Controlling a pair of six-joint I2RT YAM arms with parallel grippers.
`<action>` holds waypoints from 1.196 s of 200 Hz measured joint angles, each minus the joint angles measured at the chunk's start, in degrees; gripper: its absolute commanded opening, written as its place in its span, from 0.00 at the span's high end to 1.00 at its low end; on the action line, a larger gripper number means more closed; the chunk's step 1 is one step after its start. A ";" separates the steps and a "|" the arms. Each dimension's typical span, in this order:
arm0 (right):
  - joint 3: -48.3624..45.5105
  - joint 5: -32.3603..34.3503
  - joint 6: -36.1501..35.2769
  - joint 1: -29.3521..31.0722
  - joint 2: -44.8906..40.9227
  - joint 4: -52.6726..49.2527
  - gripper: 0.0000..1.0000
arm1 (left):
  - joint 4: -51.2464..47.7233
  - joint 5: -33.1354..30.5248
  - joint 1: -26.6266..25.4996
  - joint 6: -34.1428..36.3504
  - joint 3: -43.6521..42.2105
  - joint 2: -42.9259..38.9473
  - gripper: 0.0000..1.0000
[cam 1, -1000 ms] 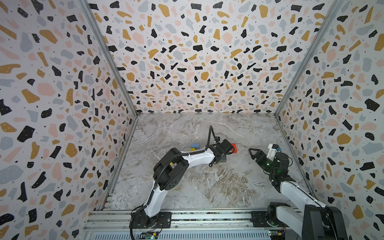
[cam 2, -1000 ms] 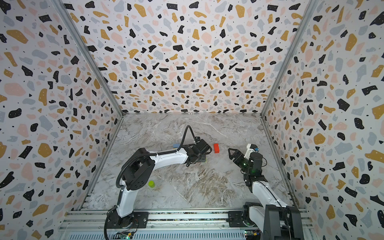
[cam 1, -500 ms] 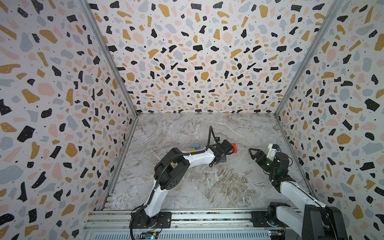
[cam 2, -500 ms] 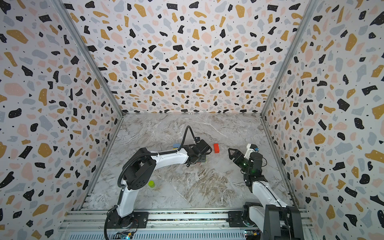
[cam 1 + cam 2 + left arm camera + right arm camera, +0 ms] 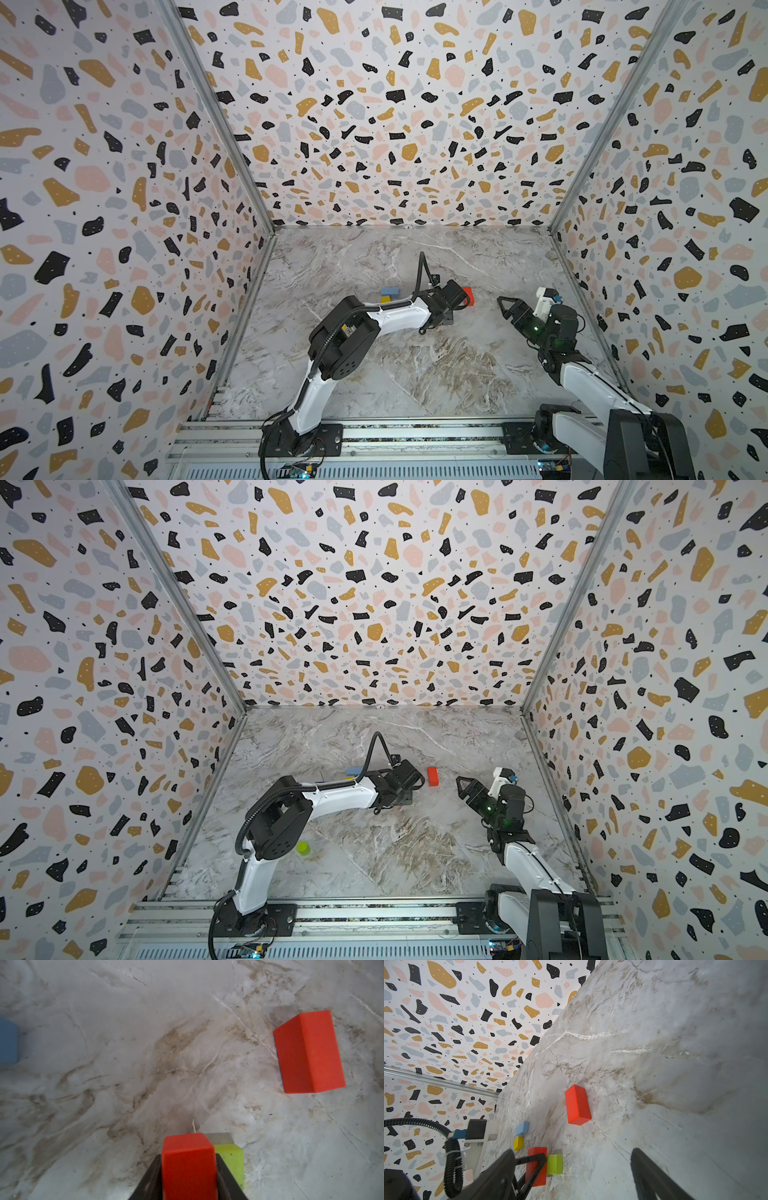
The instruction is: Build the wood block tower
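Marbled grey tabletop (image 5: 124,1043), brown-streaked, directly beneath left gripper (image 5: 188,1156). Terrazzo-print walls (image 5: 395,124) enclose it on three sides, well apart from the gripper. Aluminium rail (image 5: 415,434) along the open fourth side, also well apart.

Mid table (image 5: 436,374): tall block (image 5: 188,1169) stands in your left end effector (image 5: 188,1157), short block (image 5: 230,1161) against its side facing the lone bar (image 5: 432,776), which lies apart to the right | toward left edge: flat block (image 5: 390,291) just behind small cube (image 5: 386,299) | toward near-left corner: cylinder (image 5: 303,848) | by right edge: your right end effector (image 5: 505,305)
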 measured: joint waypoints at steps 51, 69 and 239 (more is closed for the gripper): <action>0.00 0.00 0.00 0.00 0.00 -0.02 0.12 | -0.15 -0.13 0.00 0.04 0.00 0.00 0.60; 0.02 0.02 0.00 0.00 0.00 -0.02 0.12 | -0.39 -0.26 0.00 0.04 0.00 0.00 0.60; 7.89 -2.23 -6.78 0.00 9.33 -4.61 0.28 | -7.45 -3.67 0.17 3.74 2.97 -7.15 0.00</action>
